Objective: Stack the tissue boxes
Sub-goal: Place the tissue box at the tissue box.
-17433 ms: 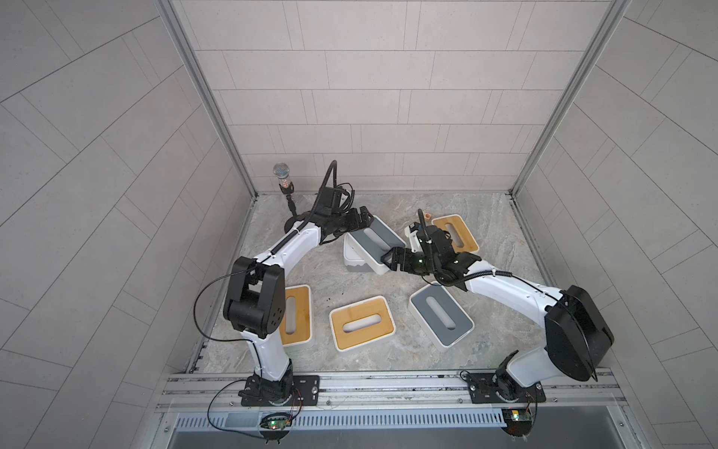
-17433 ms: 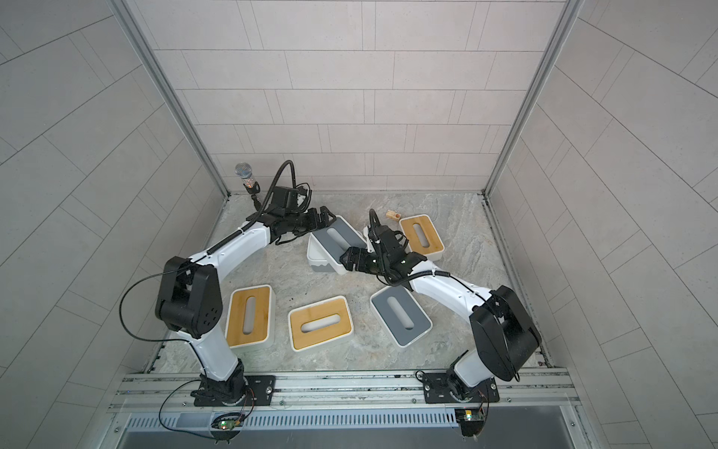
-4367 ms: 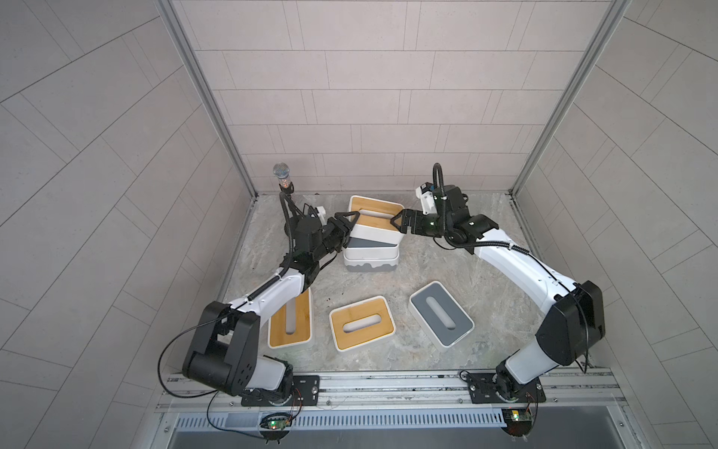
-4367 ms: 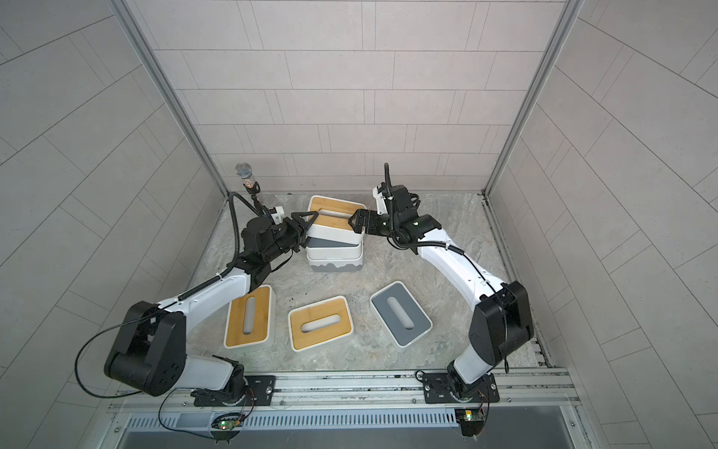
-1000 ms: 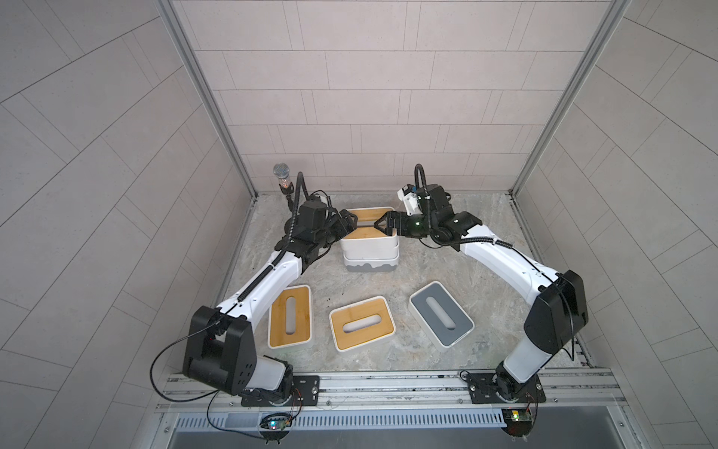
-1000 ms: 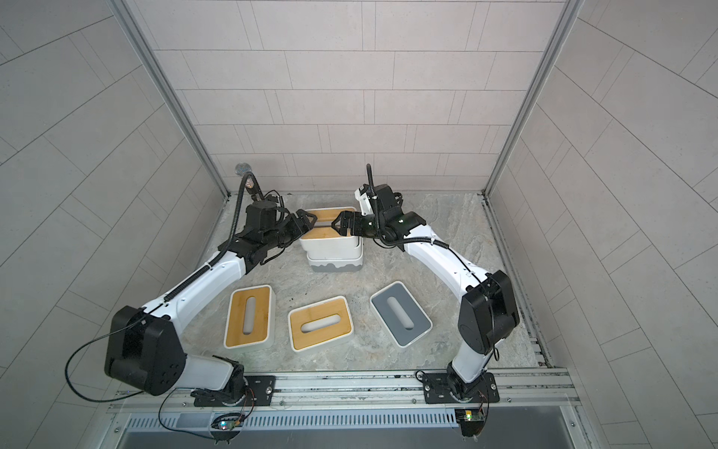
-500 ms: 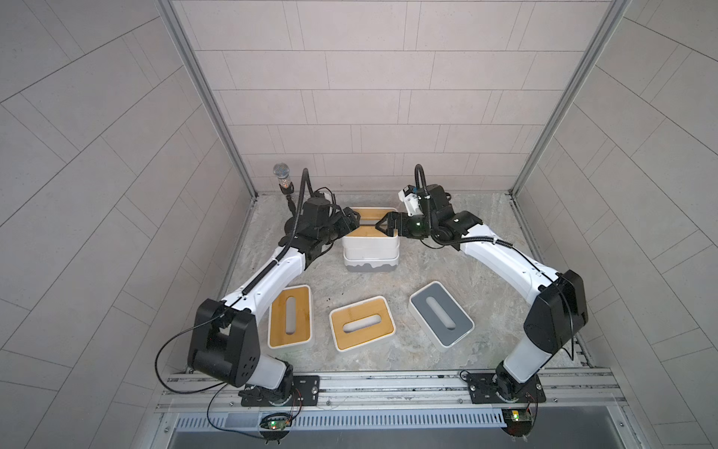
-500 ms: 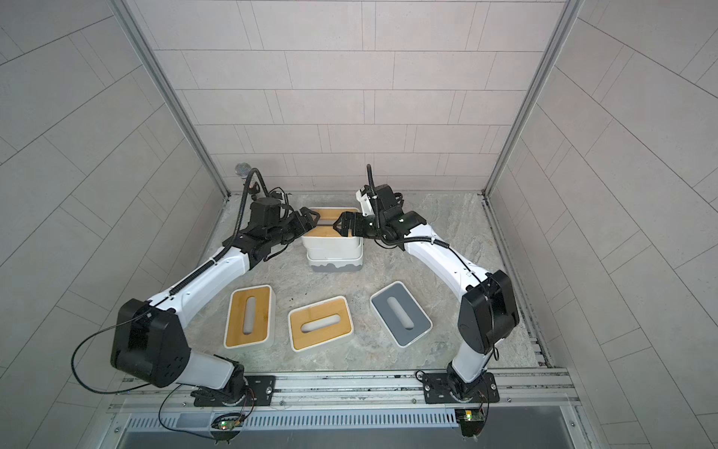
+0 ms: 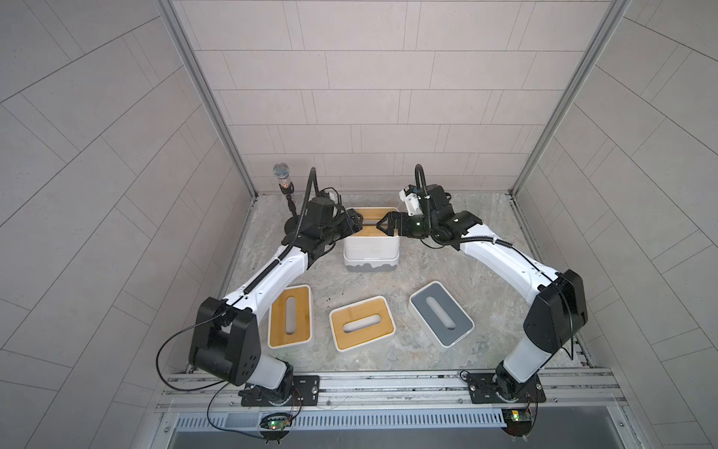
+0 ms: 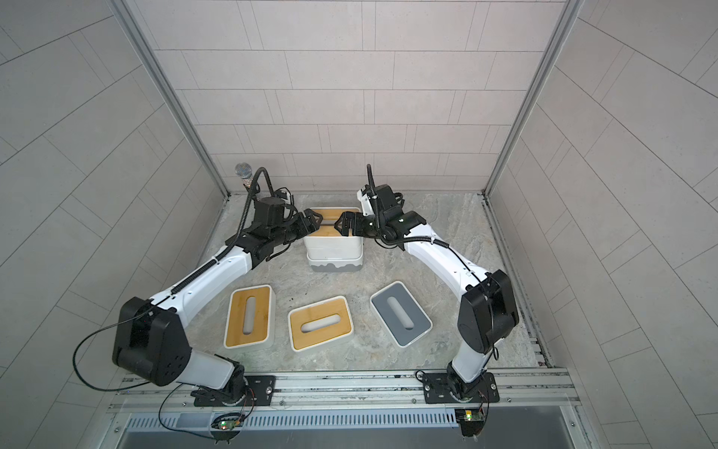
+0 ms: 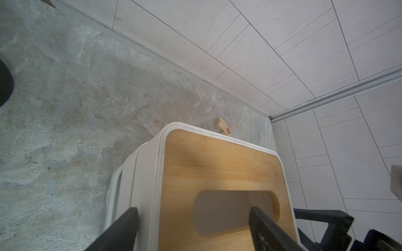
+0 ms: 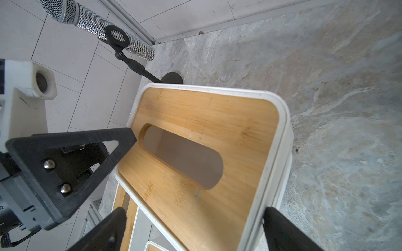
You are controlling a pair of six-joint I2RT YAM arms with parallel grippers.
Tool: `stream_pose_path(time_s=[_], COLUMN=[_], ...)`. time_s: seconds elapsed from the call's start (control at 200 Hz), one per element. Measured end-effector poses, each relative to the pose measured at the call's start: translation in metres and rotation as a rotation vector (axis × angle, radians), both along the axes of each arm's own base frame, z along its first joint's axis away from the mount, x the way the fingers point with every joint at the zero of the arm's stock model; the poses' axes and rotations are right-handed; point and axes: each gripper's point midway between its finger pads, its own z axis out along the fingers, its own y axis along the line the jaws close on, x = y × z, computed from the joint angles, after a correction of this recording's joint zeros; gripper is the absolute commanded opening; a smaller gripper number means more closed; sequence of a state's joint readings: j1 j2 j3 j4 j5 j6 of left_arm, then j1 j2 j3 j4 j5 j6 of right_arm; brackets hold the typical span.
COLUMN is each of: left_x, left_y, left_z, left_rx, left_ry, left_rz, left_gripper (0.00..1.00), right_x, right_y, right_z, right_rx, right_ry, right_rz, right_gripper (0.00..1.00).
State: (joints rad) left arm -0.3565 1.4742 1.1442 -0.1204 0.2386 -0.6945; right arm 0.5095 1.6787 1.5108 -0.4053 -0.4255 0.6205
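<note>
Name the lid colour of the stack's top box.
The lid is bamboo tan; right wrist view shows it best.

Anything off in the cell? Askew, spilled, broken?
Nothing spilled or broken; the stack looks roughly square. Two strays: a small wooden block lying behind it, and a glittery microphone in the back corner.

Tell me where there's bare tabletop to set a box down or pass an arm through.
Free: the strip between the stack and the front row; also to the right of the right arm. Crowded: left bamboo-topped box, middle bamboo-topped box and grey-topped box sit close together; microphone back-left; wooden block beyond the stack.
</note>
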Motion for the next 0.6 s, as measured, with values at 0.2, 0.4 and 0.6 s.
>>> stream_pose_path(time_s=[0.2,0.4,0.6], left_x=[0.0017,0.0072,0.0094], left_y=[-0.0016,-0.0021,-0.0018], left_z=[-0.0004,-0.0004,-0.0006], left_rx=[0.015,0.028,0.04], left_ry=[-0.003,-0.007,-0.013], left_rz=[-0.009,-0.005,-0.004], left_gripper=[0.85,0.85,0.85], right_x=[0.0008,0.0017,0.0031], right_y=[-0.0008,-0.0004,-0.0002], right_z=[-0.0002,-0.0038,-0.0058], right_rx=[-0.009,-0.015,-0.02], right_ry=[-0.009,-0.004,-0.007], right_rz=[0.002,0.003,0.003], right_gripper=[0.99,0.99,0.99])
